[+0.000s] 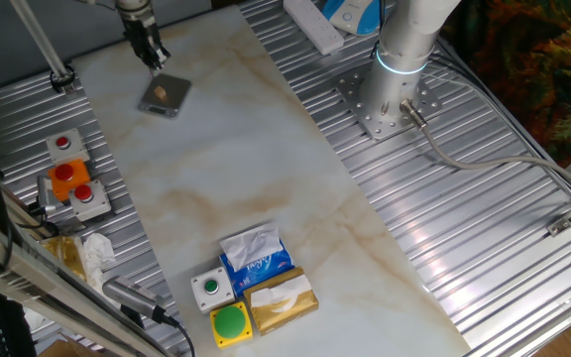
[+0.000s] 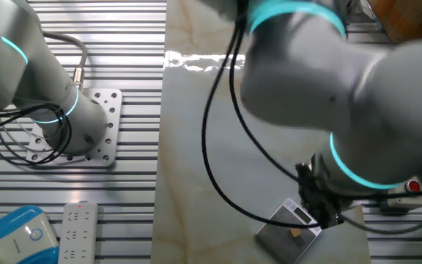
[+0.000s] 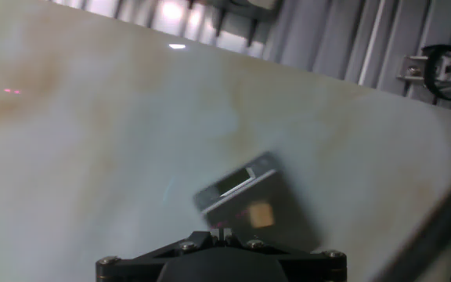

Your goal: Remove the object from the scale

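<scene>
Nothing is removed yet: the tiny tan-brown nugget [image 1: 163,96] lies on the flat square grey metal scale [image 1: 171,105] near the tabletop's far edge. The black two-finger gripper [image 1: 157,59] hangs above, its finger spacing indiscernible.

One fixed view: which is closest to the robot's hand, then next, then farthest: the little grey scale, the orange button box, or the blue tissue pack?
From the hand:
1. Small flat grey metallic scale, just below it.
2. Square orange button box, on the table's left edge.
3. Blue tissue pack, far down the table.
</scene>
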`<action>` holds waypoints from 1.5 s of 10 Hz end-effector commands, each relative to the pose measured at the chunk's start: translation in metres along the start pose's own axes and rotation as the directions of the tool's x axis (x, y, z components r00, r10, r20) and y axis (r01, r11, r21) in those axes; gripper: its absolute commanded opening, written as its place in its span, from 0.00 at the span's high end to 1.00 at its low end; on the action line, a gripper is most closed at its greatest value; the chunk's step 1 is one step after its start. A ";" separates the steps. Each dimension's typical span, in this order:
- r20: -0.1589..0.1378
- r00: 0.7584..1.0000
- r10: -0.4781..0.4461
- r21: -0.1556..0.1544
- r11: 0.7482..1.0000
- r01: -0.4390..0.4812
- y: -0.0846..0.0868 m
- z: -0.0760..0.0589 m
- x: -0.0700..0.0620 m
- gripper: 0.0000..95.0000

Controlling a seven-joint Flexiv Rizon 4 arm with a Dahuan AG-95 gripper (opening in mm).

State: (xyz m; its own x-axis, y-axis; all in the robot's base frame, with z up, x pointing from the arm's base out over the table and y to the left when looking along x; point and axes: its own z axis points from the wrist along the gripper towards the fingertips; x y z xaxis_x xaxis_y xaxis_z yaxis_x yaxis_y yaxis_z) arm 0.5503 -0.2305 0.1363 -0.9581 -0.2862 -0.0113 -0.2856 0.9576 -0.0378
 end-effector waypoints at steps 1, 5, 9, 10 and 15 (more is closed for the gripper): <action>0.009 1.000 -0.006 0.008 1.000 0.006 0.001 0.014 -0.004 1.00; 0.008 1.000 -0.015 0.004 1.000 0.015 -0.003 0.013 -0.010 1.00; 0.001 1.000 -0.007 0.006 1.000 0.007 -0.001 0.014 -0.011 1.00; 0.000 1.000 -0.002 0.007 1.000 0.002 0.000 0.015 -0.012 1.00; 0.012 0.999 0.035 0.008 0.999 -0.035 -0.002 0.013 -0.019 1.00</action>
State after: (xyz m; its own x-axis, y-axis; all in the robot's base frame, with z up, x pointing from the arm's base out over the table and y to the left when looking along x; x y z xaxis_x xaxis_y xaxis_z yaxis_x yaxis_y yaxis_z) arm 0.5677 -0.2267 0.1252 -0.9679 -0.2502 -0.0257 -0.2488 0.9674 -0.0473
